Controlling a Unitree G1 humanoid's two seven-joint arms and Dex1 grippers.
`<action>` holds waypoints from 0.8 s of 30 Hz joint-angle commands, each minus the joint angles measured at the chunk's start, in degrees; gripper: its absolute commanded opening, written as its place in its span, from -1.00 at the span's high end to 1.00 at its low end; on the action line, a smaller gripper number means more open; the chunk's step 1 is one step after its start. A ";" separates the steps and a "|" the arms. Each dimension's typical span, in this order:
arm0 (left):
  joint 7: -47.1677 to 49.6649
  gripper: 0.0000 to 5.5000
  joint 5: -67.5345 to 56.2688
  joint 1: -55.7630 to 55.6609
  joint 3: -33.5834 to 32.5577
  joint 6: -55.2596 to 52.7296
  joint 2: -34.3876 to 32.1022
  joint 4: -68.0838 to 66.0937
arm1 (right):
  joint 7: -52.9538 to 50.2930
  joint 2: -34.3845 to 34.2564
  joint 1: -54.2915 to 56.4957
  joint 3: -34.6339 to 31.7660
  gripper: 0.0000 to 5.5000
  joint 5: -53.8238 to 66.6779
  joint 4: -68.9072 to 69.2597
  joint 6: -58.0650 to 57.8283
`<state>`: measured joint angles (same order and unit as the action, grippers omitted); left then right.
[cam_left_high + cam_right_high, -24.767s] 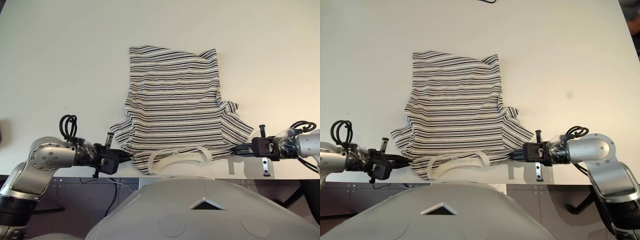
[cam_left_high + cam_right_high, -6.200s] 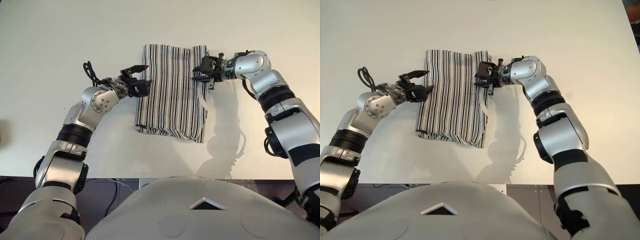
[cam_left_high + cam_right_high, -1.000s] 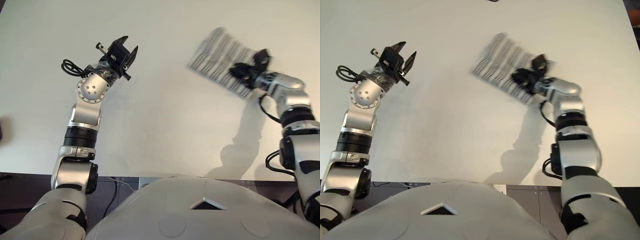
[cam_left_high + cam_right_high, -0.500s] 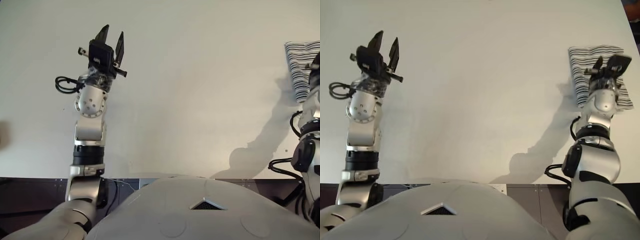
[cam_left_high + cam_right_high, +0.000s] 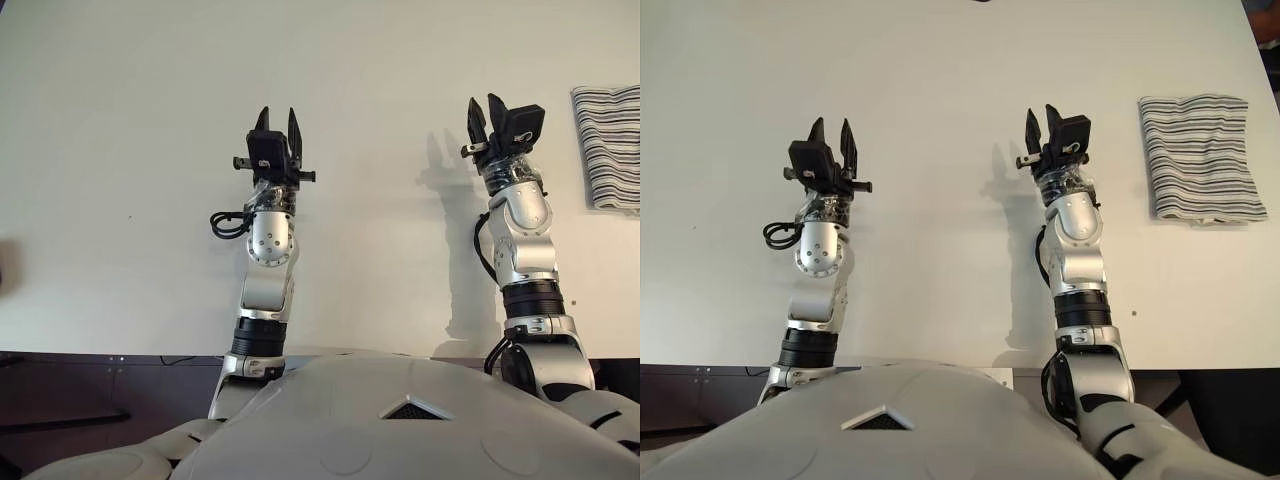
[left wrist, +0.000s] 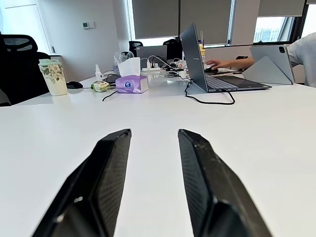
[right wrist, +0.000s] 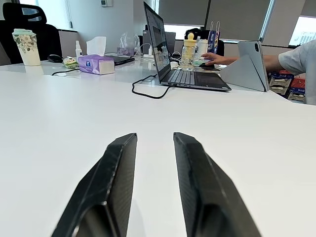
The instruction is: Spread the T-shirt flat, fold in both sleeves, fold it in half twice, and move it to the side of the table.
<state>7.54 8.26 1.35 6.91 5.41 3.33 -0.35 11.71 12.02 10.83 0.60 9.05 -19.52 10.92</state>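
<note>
Striped and folded small, the T-shirt lies at the right side of the table, so your job looks done; the left gripper and right gripper stand clear, fingers apart, empty.

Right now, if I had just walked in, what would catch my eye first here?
The left gripper and the right gripper, black two-fingered claws on silver arms, point level forward side by side over the white table, both open and empty. At the table's right edge lies the folded black-and-white striped T-shirt, apart from both grippers.
</note>
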 commanded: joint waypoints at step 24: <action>0.84 0.36 1.24 -12.93 -0.05 3.30 -0.78 -14.02 | -1.28 -1.13 8.30 -5.21 0.51 -3.29 -13.93 3.52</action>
<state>8.15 9.82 -9.41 7.79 8.04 2.77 -13.27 11.04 11.34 17.58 -4.02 6.32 -32.70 14.12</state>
